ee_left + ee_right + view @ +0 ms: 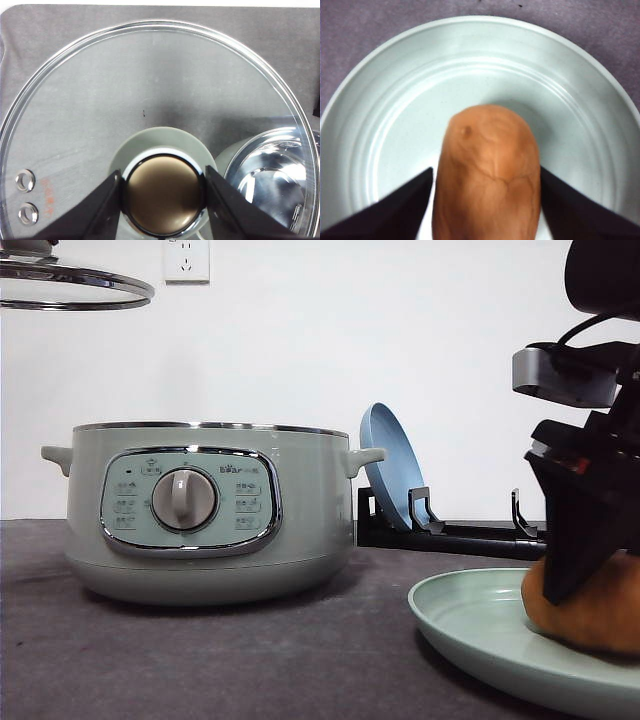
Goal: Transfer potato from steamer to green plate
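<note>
The orange-brown potato (600, 615) (489, 150) rests on the pale green plate (470, 625) (395, 125) at the front right of the table. My right gripper (565, 575) (486, 172) comes down over it, with a black finger on each side, open around it. The sage-green steamer (200, 515) stands lidless at the left-centre, and its shiny inside (272, 180) shows below the lid. My left gripper (164, 200) is shut on the knob of the glass lid (70, 285) (150, 75), holding it high above the pot's left side.
A blue plate (390, 465) leans upright in a black rack (450, 535) behind the steamer, right of its handle. A white wall with a socket (186, 260) closes off the back. Dark grey cloth (300, 660) covers the table between steamer and green plate.
</note>
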